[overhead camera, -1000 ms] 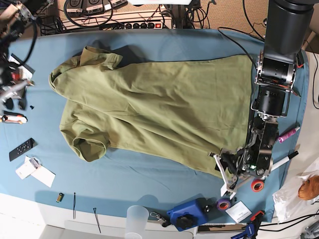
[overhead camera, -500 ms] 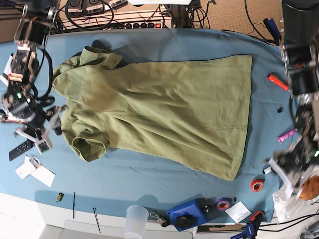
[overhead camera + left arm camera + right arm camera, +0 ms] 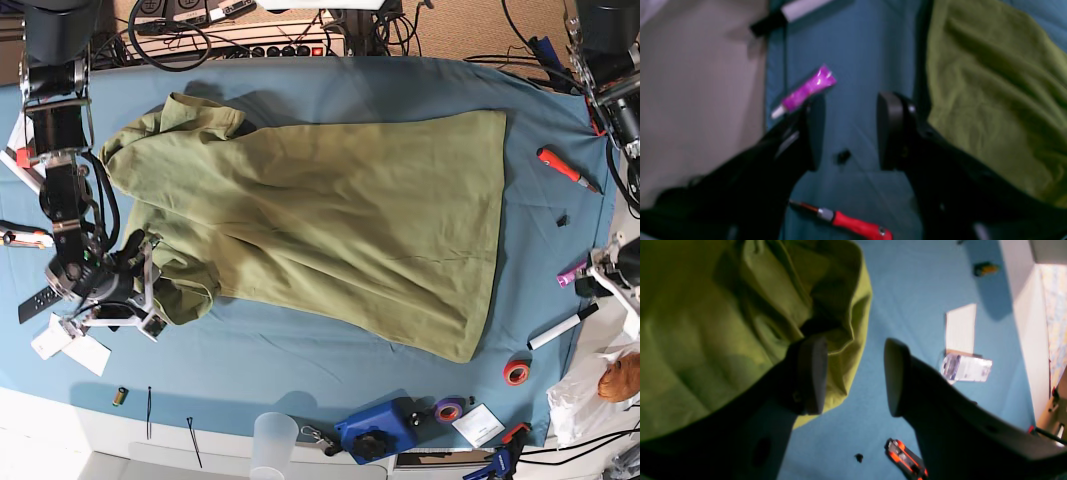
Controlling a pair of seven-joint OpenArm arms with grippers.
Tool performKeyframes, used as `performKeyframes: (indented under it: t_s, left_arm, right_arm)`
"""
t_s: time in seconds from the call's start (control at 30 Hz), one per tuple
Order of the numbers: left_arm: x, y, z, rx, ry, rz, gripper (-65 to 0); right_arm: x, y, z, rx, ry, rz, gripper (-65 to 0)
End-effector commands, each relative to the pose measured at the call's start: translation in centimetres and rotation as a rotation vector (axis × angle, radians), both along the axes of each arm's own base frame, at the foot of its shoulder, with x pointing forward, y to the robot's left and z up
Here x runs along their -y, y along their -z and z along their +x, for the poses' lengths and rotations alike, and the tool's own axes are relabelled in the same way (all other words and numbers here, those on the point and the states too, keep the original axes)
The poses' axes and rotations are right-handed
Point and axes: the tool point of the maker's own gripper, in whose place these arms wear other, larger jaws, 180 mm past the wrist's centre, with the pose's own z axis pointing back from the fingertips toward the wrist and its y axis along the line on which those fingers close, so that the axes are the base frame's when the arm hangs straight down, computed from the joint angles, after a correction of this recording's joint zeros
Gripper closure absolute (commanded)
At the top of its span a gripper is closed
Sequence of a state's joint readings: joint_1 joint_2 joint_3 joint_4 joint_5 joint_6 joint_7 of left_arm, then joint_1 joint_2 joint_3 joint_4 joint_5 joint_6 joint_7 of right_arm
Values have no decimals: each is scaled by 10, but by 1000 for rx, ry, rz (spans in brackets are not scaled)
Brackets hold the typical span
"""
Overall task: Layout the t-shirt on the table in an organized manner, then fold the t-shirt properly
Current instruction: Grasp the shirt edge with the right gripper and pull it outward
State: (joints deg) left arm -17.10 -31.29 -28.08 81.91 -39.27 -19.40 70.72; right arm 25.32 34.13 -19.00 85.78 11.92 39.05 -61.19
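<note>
The t-shirt (image 3: 320, 220) lies spread across the middle of the desk (image 3: 300, 360), hem toward the right of the base view and collar and sleeves toward the left. The body is mostly flat, but the near-left sleeve (image 3: 180, 290) is bunched and curled under, so the layout looks unfinished.

The right hand (image 3: 850, 376) hangs just over that sleeve's edge, its fingers apart and holding nothing. One finger is above the crumpled cloth and the other above bare blue cover, which suits a pinch on the sleeve's hem to pull it flat.

The left hand (image 3: 846, 131) sits at the far right edge of the desk, fingers apart and empty, above bare cover just beside the shirt's hem. It is near a purple tube (image 3: 805, 91) and a red-handled tool (image 3: 853, 225), probably parked clear of the cloth.
</note>
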Motion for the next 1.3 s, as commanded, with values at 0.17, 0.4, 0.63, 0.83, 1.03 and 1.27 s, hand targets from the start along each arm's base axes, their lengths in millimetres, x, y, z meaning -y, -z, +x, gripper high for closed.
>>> performKeyframes:
  t_s: [0.17, 0.4, 0.63, 0.83, 1.03, 1.27]
  left_arm:
    - [-5, -10, 0, 29, 3, 13, -258]
    - [-6, -7, -2, 21, 2, 14, -258]
    - [-6, -7, -2, 21, 2, 14, -258]
    - [-5, -7, -2, 22, 2, 13, -258]
    - [-6, -7, -2, 21, 2, 14, -258]
    - [-6, -7, -2, 21, 2, 14, -258]
  right_arm:
    - [18, -10, 19, -4, 33, -35, -280]
    - [-4, 3, 7, -98, 8, 80, -280]
    - [-14, 6, 2, -128, 2, 134, -280]
    - [-22, 7, 5, -119, -11, 151, -279]
    - [-42, 14, 7, -124, -29, 159, -279]
    - [-29, 42, 3, -191, 32, 150, -279]
